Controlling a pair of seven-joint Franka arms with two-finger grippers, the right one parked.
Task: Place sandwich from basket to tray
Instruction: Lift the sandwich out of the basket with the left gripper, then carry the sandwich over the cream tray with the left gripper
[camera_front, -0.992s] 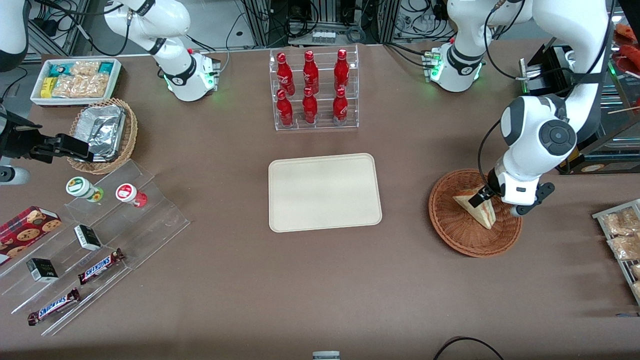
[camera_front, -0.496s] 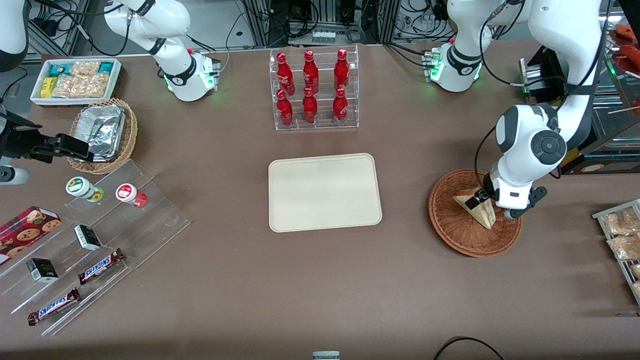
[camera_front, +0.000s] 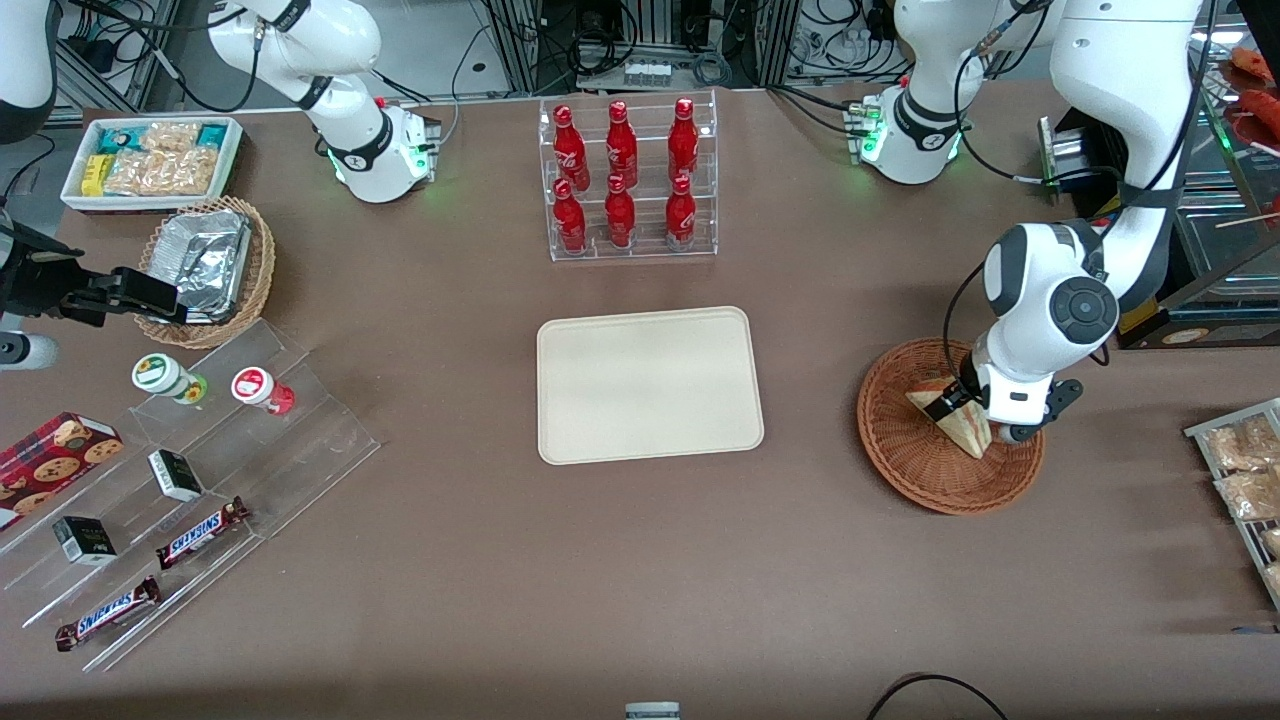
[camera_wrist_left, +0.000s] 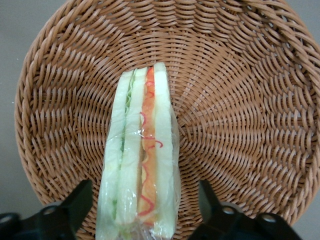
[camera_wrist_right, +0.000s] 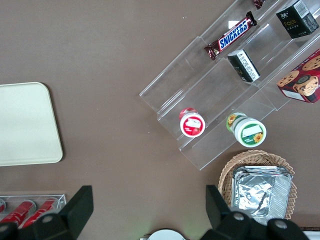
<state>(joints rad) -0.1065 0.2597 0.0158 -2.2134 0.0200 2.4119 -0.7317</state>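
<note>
Lower and closer to the sandwich (camera_front: 955, 420) than a second ago, the left arm has swung its wrist down over the round wicker basket (camera_front: 915, 462), and the gripper (camera_front: 975, 418) now sits right at the wedge. From the wrist camera the gripper (camera_wrist_left: 142, 212) has its two black fingers (camera_wrist_left: 75, 205) spread apart, one on either side of the wrapped sandwich (camera_wrist_left: 140, 155), with a visible gap between each finger and the bread, so nothing is clamped yet. The sandwich rests on edge in the basket (camera_wrist_left: 240, 100), its green and orange-red filling layers facing the wrist camera, and its clear wrap is crinkled near the fingers.

As for progress, only the approach looks done. The grasp itself, the lift out of the basket, the carry sideways toward the parked arm's end of the table, and the release all remain. The cream tray (camera_front: 648, 385) lies bare at the table's middle, well apart from the basket, nearer the front camera than the acrylic rack of red bottles (camera_front: 625, 180). Closing on soft bread probably calls for a gentle squeeze.
</note>
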